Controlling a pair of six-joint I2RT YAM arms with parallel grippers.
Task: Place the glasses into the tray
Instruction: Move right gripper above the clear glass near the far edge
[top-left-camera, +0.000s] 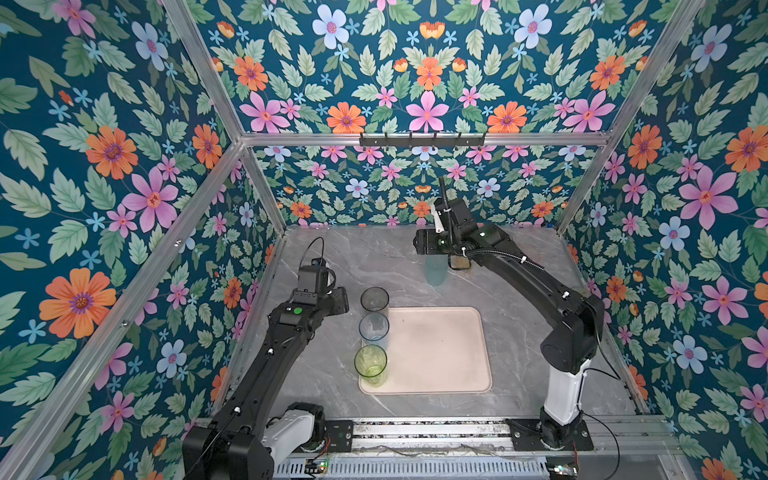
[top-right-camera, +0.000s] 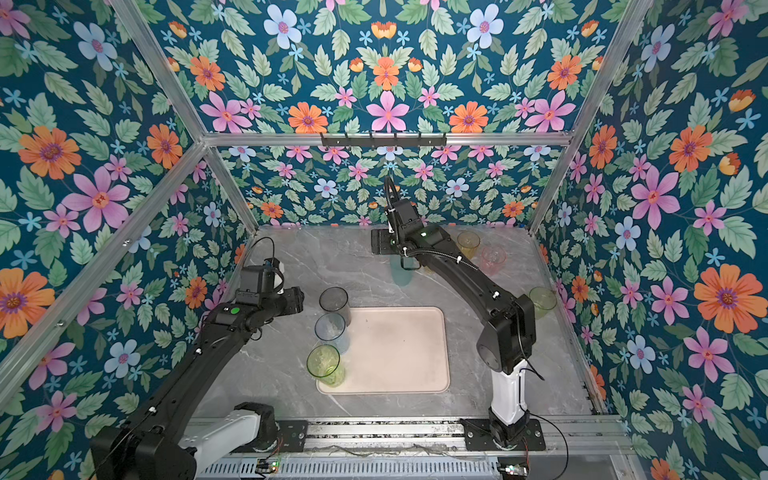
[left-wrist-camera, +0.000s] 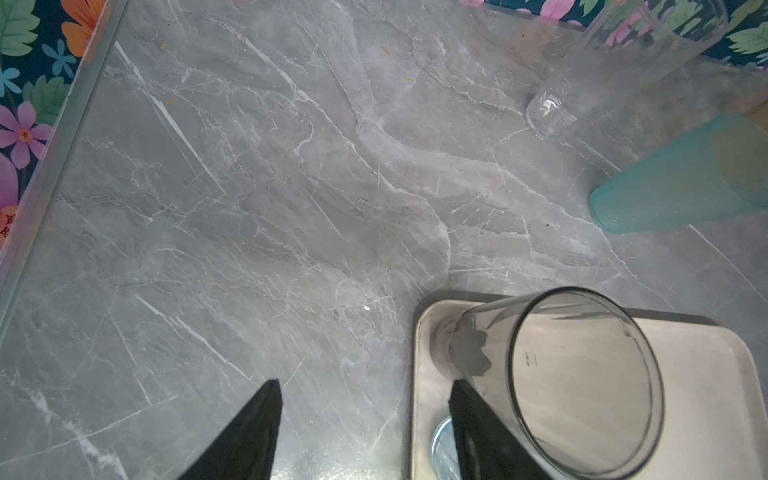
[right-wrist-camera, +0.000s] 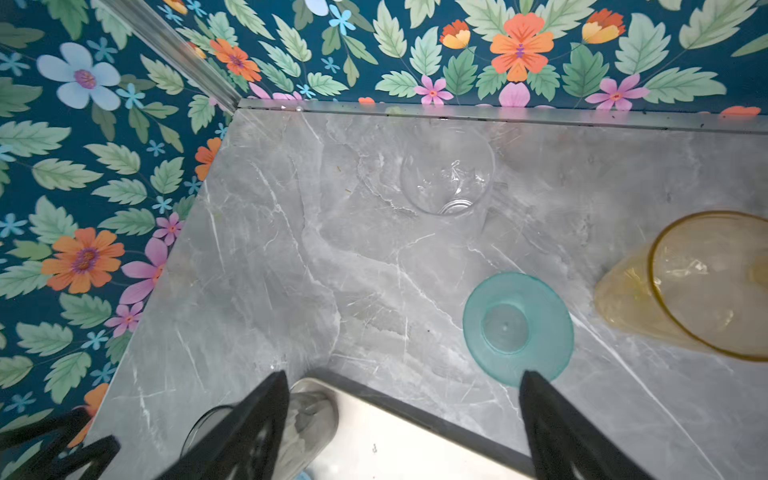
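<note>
Fetching the teal glass (right-wrist-camera: 517, 324) toward the worktop's (top-left-camera: 332, 257) far edge; right gripper (right-wrist-camera: 403, 374), fingers apart, should centre and lower around it; left gripper (left-wrist-camera: 365, 380) apart, empty.

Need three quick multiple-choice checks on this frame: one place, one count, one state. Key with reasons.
1. Where is the teal glass?
A. upright on the table, beyond the tray
B. upright on the tray
C. lying on the tray

2. How many glasses stand on the tray?
A. one
B. five
C. three

3. The right gripper is:
A. shut on the teal glass
B. open, gripping nothing
C. shut on the tray's rim

Key:
1 A: in both top views it stands on bare table past the tray's far edge.
2 C: the grey glass, blue glass and green glass line the tray's left side.
3 B: the right wrist view shows its jaws wide apart with nothing clamped.
</note>
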